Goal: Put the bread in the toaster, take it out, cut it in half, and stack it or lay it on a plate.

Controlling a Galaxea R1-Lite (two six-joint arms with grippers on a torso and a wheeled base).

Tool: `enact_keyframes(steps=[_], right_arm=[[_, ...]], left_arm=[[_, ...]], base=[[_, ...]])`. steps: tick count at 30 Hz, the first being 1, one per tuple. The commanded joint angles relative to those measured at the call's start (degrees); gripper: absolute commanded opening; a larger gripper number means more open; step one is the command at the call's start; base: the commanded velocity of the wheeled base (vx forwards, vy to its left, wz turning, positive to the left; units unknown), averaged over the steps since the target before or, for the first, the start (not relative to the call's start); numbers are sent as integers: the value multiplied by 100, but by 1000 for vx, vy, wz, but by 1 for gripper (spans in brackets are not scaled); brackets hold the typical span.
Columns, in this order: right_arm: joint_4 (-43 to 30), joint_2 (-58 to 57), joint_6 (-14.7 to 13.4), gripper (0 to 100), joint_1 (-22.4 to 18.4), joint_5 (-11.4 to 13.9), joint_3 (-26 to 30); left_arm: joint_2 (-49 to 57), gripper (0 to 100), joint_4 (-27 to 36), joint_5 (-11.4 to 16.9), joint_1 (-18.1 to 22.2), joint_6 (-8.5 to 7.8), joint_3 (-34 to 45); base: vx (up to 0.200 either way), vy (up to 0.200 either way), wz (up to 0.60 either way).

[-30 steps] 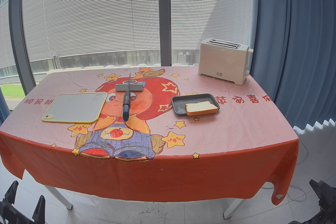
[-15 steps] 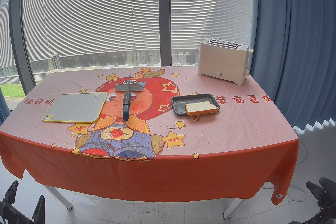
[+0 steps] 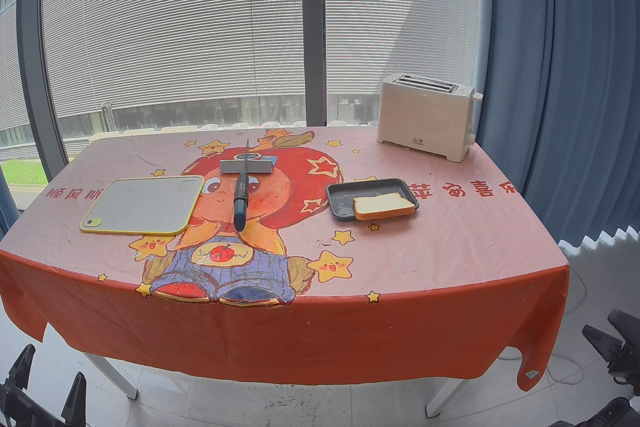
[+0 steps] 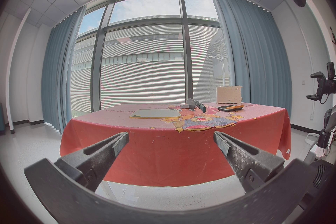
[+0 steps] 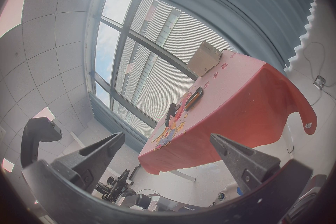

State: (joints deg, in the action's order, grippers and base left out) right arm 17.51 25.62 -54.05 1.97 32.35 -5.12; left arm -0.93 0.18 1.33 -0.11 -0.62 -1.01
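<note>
Left hand (image 4: 170,136) and right hand (image 5: 167,137) both sit wide open and empty off the near edge of the surface (image 3: 440,251), bread (image 3: 383,205) lies on the tray (image 3: 344,196) toward the right edge, so a sloppy pinch could easily squash it or flip the tray.

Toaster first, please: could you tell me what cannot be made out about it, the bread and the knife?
Toaster slots: head view, insides hidden by its own walls.
Bread: head view, underside hidden against the tray; wrist views, too small.
Knife blade: head view, edge-on, too thin to judge.
</note>
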Motion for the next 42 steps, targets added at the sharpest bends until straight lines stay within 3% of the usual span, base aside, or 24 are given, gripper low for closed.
enact_keyframes(steps=[1, 13, 28, 42], right_arm=[[183, 549, 0, 100, 136, -1, -7], [1229, 1902, -18, 100, 743, -1, -147], [1282, 3071, -88, 100, 1156, -45, -929], [1167, 3370, -97, 100, 1938, -54, -1246]], left_arm=[[93, 100, -1, -1, 2, 1, 101], [93, 100, -1, -1, 2, 1, 101], [93, 100, -1, -1, 2, 1, 92], [93, 100, -1, -1, 2, 1, 101]], base=[[0, 0, 0], [0, 0, 0], [0, 0, 0], [0, 0, 0]])
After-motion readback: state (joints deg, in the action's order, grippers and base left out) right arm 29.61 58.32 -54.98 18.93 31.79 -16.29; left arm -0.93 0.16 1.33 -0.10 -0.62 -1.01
